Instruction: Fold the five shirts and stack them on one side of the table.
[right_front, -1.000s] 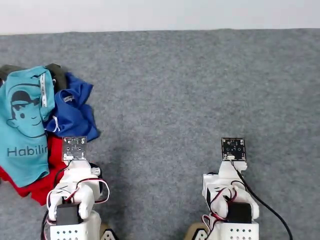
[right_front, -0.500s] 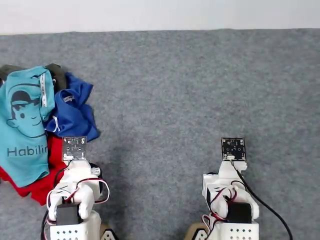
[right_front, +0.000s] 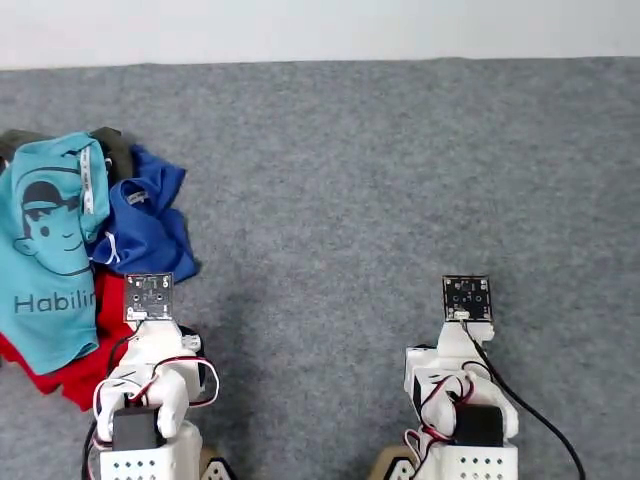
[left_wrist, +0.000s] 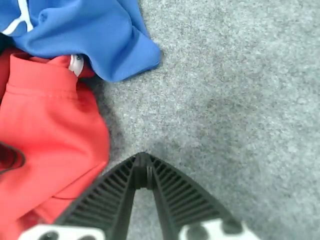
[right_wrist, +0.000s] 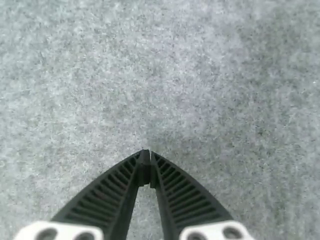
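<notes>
A heap of unfolded shirts lies at the table's left edge: a teal shirt (right_front: 45, 250) with a printed face on top, a blue shirt (right_front: 145, 225) to its right, a red shirt (right_front: 85, 365) underneath at the front, and a dark one (right_front: 115, 150) behind. My left gripper (left_wrist: 146, 167) is shut and empty over the grey felt, just beside the red shirt (left_wrist: 45, 145) and the blue shirt (left_wrist: 95, 35). My right gripper (right_wrist: 146, 165) is shut on nothing above bare felt. Both arms sit folded back at the table's front edge, the left arm (right_front: 150, 380) and the right arm (right_front: 460, 380).
Grey felt (right_front: 400, 180) covers the table, with open room across the middle and right. A white wall runs along the far edge. The shirt heap hangs partly over the left border.
</notes>
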